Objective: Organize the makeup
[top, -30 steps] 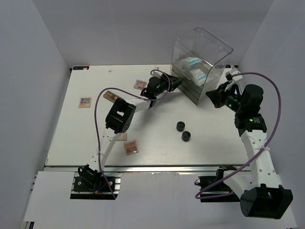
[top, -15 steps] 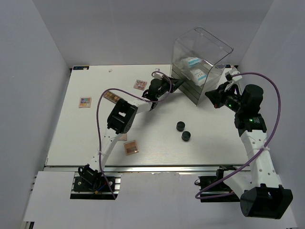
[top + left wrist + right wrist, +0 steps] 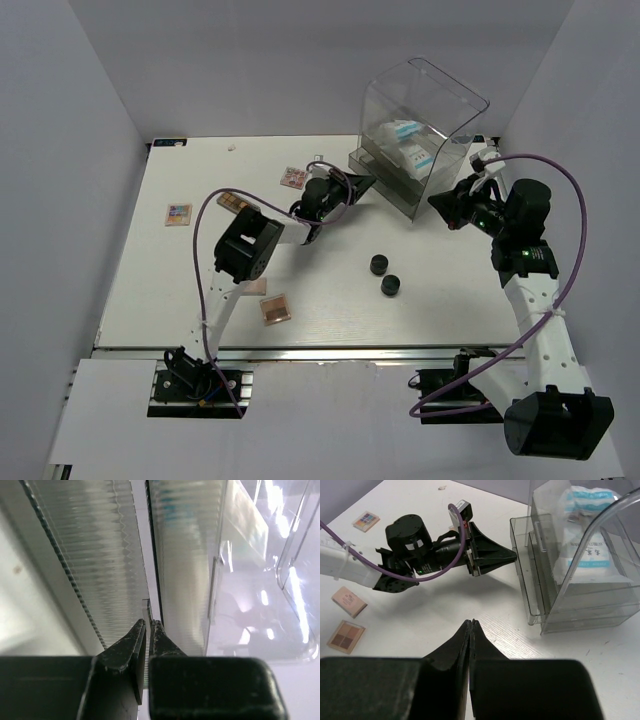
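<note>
Nearly closed, the left gripper [image 3: 148, 623] pinches the thin handle [image 3: 146, 607] on a drawer of the tall clear acrylic drawer box [image 3: 445, 100]. The right gripper [image 3: 471, 623], shut and empty, hovers beside the box. White blue-printed pouches [image 3: 590, 555] lie inside it; round black jars [image 3: 379, 264] stand in front.

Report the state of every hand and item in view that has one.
left hand: shut on the drawer front tab.
right hand: shut, holding nothing.
drawer: pulled partly out of the drawer box.
drawer box: upright, pouches in its top compartment.
black jars: upright, lids on, on the table.
palettes: flat on the table, outside the box.
</note>
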Available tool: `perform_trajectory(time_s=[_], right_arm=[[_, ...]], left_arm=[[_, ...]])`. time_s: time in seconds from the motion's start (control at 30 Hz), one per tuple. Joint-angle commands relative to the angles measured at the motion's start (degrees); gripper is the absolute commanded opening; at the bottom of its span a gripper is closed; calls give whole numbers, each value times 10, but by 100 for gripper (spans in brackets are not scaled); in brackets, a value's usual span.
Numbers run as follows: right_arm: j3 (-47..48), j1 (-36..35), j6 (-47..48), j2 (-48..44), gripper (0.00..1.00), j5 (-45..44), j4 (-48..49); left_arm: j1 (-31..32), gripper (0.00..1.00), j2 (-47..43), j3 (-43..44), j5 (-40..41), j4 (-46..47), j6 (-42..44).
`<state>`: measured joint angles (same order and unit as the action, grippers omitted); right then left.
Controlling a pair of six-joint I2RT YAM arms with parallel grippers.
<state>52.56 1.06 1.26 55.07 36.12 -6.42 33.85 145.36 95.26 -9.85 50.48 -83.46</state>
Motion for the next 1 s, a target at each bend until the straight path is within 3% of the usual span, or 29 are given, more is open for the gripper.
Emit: perform_trajectory(time_s=[0.0, 0.13, 0.17, 0.23, 0.27, 0.3, 0.37, 0.4, 0.47, 0.63, 0.9, 0.97], right_arm=[[-9, 3, 23, -14, 2, 43, 0], [-12, 1, 79, -3, 25, 109, -35], [-14, 0, 93, 0, 37, 124, -56], [-11, -8, 149, 18, 48, 148, -91], [-8, -10, 175, 33, 59, 155, -135], [-4, -30, 199, 40, 63, 153, -156], [-2, -45, 276, 55, 73, 147, -204], [-2, -53, 300, 70, 75, 132, -245], [-11, -88, 356, 82, 82, 110, -275], [-66, -171, 344, 96, 89, -31, -246], [-111, -265, 197, 159, 89, -226, -186], [-113, -272, 170, 172, 89, -235, -169]], left_arm=[[-11, 0, -78, -80, 10, 19, 27], [-16, 0, -124, -148, 10, 23, 41], [-16, 0, -133, -163, 9, 26, 42], [-16, 5, -140, -174, 6, 27, 41], [-16, 7, -147, -184, 8, 30, 40], [-16, 11, -149, -189, 9, 31, 37], [-16, 37, -155, -193, 11, 27, 37], [-16, 47, -160, -194, 13, 23, 39], [-18, 56, -171, -195, 13, 16, 44], [-25, 68, -228, -216, 9, -27, 79], [-38, 86, -371, -260, 45, -304, 266], [-38, 89, -405, -260, 63, -395, 301]])
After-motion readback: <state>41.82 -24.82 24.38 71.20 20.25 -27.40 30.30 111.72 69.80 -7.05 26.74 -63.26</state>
